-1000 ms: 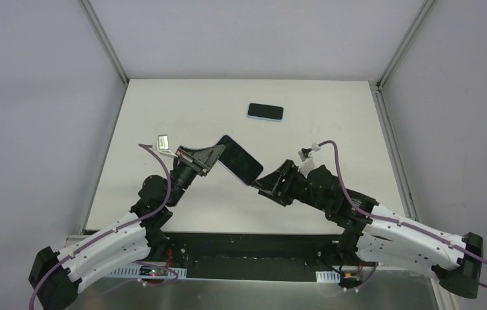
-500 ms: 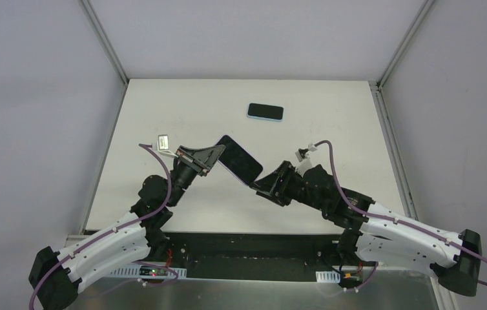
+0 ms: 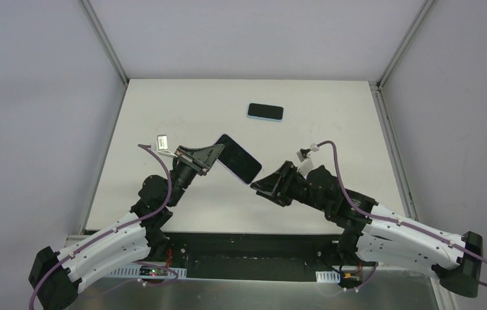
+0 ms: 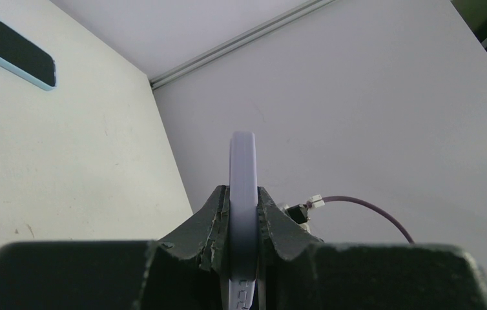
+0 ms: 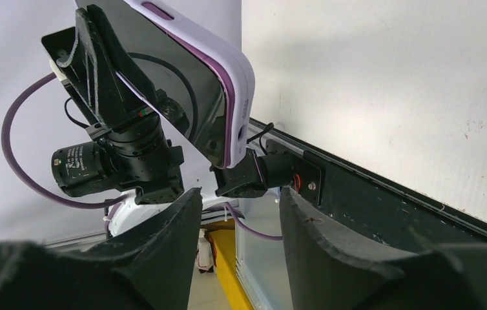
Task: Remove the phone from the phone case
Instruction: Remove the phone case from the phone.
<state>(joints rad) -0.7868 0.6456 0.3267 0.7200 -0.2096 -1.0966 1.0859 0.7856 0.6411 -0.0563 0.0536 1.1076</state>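
Observation:
My left gripper [image 3: 214,155] is shut on a phone in a lilac case [image 3: 239,159] and holds it tilted above the table. In the left wrist view the case edge [image 4: 243,174] stands upright between my fingers. My right gripper [image 3: 258,182] is open, its tips just below and right of the phone's lower corner, not touching it. The right wrist view shows the cased phone [image 5: 228,97] ahead of the open gripper [image 5: 241,203], with the dark screen facing left.
A second phone in a light blue case [image 3: 265,112] lies flat at the far middle of the white table [image 3: 331,129]; it also shows in the left wrist view [image 4: 8,45]. Grey walls and metal rails enclose the table.
My right gripper has barely moved and its tips are still right by the phone's lower corner. The left arm and phone have not moved.

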